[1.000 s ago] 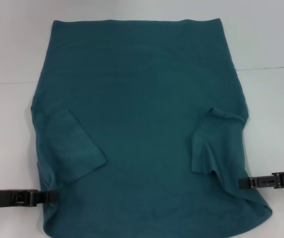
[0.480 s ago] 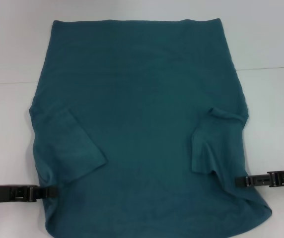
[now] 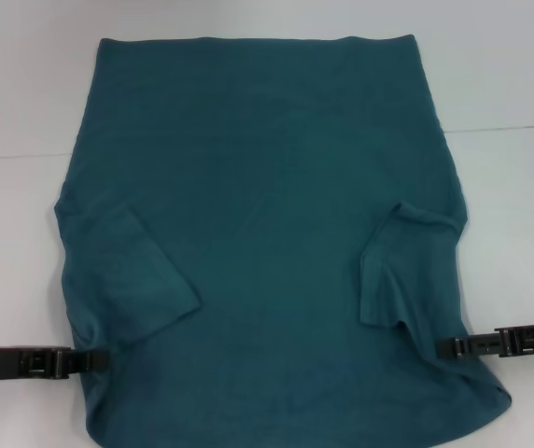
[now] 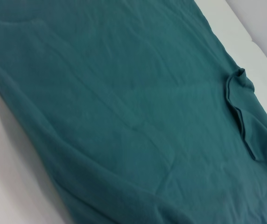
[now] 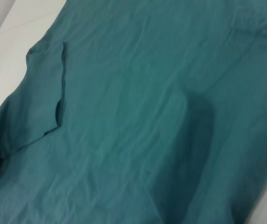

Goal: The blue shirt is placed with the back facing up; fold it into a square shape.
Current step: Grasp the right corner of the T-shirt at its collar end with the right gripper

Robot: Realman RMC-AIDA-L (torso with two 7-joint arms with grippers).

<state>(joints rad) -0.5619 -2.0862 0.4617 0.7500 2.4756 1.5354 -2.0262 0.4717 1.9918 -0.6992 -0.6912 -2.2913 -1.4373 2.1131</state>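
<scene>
The blue shirt lay spread flat on the white tabletop, plain side up, with both short sleeves folded inward over the body and its straight hem toward the far edge. The left gripper reached in low from the left edge and met the shirt's left side near the front edge, while the right gripper met the right side; whether either pair of fingers was apart or clamped on cloth could not be told.
</scene>
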